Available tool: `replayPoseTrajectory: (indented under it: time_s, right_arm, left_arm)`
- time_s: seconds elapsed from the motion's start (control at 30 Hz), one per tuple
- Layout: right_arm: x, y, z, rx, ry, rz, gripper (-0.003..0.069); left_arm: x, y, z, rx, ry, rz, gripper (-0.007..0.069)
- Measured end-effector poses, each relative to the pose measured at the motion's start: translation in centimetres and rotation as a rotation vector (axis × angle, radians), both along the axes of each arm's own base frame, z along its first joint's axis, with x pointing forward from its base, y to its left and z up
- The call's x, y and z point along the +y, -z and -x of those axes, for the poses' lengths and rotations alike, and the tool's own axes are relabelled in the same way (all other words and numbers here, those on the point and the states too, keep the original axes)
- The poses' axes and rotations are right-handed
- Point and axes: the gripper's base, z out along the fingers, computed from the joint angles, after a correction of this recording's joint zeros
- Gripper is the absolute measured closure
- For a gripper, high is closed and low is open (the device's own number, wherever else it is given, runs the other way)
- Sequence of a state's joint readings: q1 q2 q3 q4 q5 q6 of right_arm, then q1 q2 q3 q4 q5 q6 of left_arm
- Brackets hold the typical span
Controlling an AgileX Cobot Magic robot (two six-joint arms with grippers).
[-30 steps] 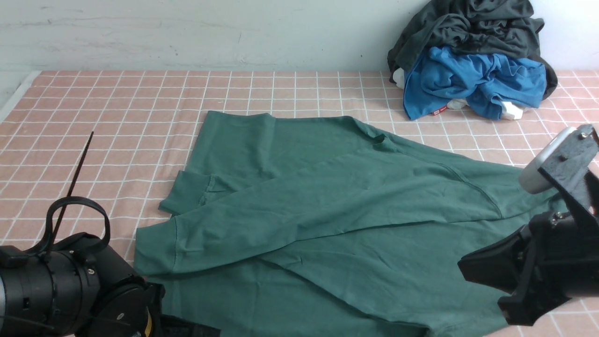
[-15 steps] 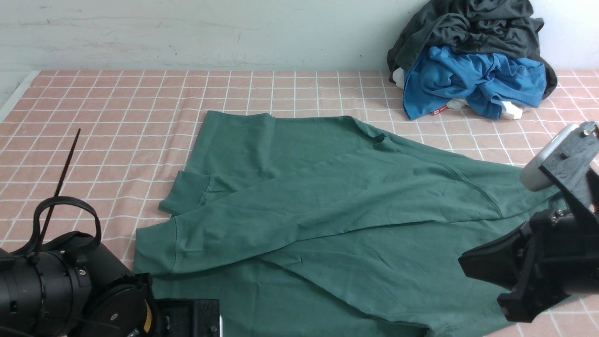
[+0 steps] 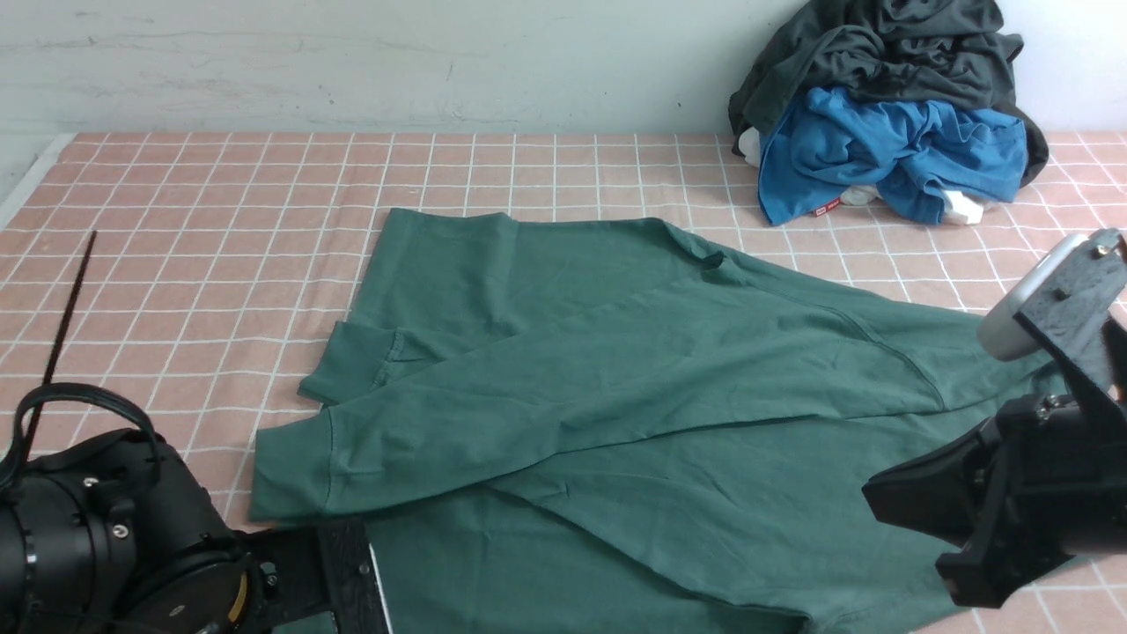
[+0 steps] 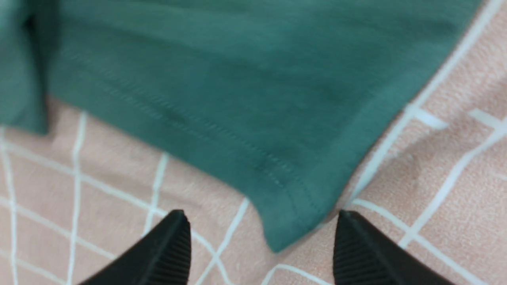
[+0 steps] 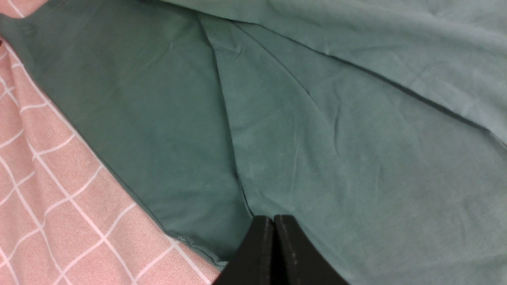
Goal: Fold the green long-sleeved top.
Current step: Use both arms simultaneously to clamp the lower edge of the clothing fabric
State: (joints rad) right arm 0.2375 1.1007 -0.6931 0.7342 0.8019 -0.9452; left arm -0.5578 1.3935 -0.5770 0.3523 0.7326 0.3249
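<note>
The green long-sleeved top (image 3: 616, 396) lies flat on the checked cloth, both sleeves folded across its body. One cuff (image 3: 290, 475) points to the near left. My left gripper (image 3: 357, 577) sits low at the near left edge of the top. In the left wrist view it (image 4: 261, 215) is open wide, and a hemmed corner of the top (image 4: 285, 225) lies on the cloth between the fingers, touching neither. My right gripper (image 3: 880, 506) hovers over the top's near right part. Its jaws (image 5: 273, 218) are shut with nothing between them.
A pink cloth with a white grid (image 3: 220, 220) covers the table. At the back right, against the wall, a dark grey-black garment (image 3: 880, 44) is heaped on a bright blue one (image 3: 889, 150). The cloth's left edge (image 3: 26, 189) runs along the far left.
My left arm has swung leftward and its jaws are now spread apart. The top and my right arm have stayed still.
</note>
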Motion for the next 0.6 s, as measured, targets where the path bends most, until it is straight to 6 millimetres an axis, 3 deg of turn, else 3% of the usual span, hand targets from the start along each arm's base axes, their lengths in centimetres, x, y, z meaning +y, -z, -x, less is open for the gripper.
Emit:
replayPoseTrajectory:
  time_s: [0.07, 0.17, 0.3, 0.33, 0.37, 0.4, 0.6]
  right_arm:
    - [0.0, 0.0, 0.0, 0.000, 0.000, 0.000, 0.0669]
    - [0.0, 0.0, 0.0, 0.001, 0.000, -0.001, 0.0669]
    - [0.1, -0.1, 0.0, 0.005, 0.005, -0.017, 0.0669]
    - [0.1, -0.1, 0.0, 0.005, 0.006, -0.018, 0.0669]
    - [0.1, -0.1, 0.0, 0.008, 0.009, -0.028, 0.0669]
    - [0.2, -0.1, 0.0, 0.007, 0.009, -0.032, 0.0669]
    - [0.3, -0.2, 0.0, 0.000, 0.001, -0.042, 0.0669]
  left_arm:
    - [0.1, -0.6, 0.1, -0.033, -0.060, 0.032, 0.0204]
    - [0.9, -2.9, 0.8, -0.145, -0.219, 0.098, 0.0325]
    - [2.3, -4.1, 2.3, -0.228, -0.266, 0.110, 0.0522]
    - [2.4, -4.0, 2.4, -0.225, -0.271, 0.107, 0.0522]
    - [3.3, -3.6, 3.7, -0.231, -0.279, 0.103, 0.0594]
    - [3.8, -3.0, 4.4, -0.219, -0.282, 0.095, 0.0608]
    - [5.6, -0.5, 8.2, -0.160, -0.265, 0.110, 0.0627]
